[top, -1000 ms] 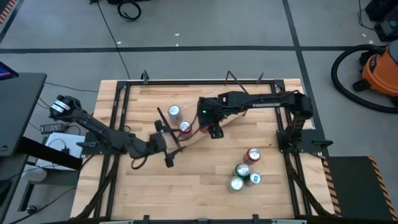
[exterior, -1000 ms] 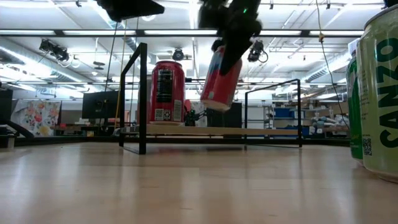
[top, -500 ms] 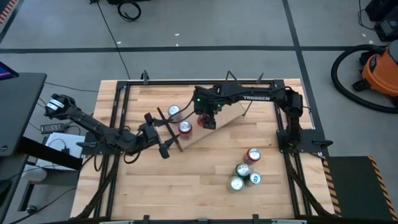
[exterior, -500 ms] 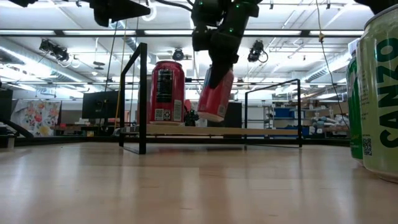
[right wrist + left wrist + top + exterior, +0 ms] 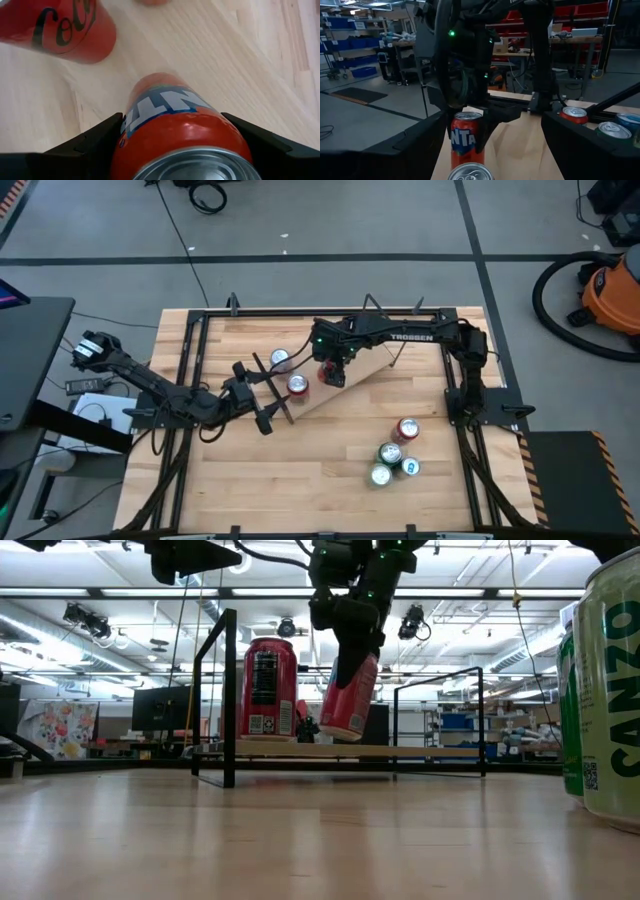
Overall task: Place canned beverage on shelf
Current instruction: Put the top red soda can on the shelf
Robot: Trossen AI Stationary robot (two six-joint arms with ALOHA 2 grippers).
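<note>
The shelf (image 5: 365, 372), a light-wood plank with black rod frames, lies slantwise on the table's far half. A red cola can (image 5: 297, 385) stands on its left part and also shows in the low view (image 5: 270, 690). My right gripper (image 5: 331, 370) is shut on an orange Fanta can (image 5: 350, 700) over the plank, just right of the cola can. My left gripper (image 5: 258, 398) is open and empty at the shelf's left end, facing the cola can. My right gripper pinches the Fanta can's two sides (image 5: 127, 130) between its two fingers, near the can's top end. The fingers come from above, slanting down. The can hangs tilted below them, its bottom (image 5: 343, 732) a little above the shelf plank.
Another can with a silver top (image 5: 280, 359) stands on the shelf's far left end. A red can (image 5: 407, 428), two green cans (image 5: 390, 453) and a blue one stand near the table's front right; they loom at the right of the low view (image 5: 605, 690).
My right gripper has carried the Fanta can toward the table's far left and down, so it now hangs closer to the cola can and lower over the plank. My left gripper has drawn back toward the table's left edge. Both have moved only a little in the last half second.
</note>
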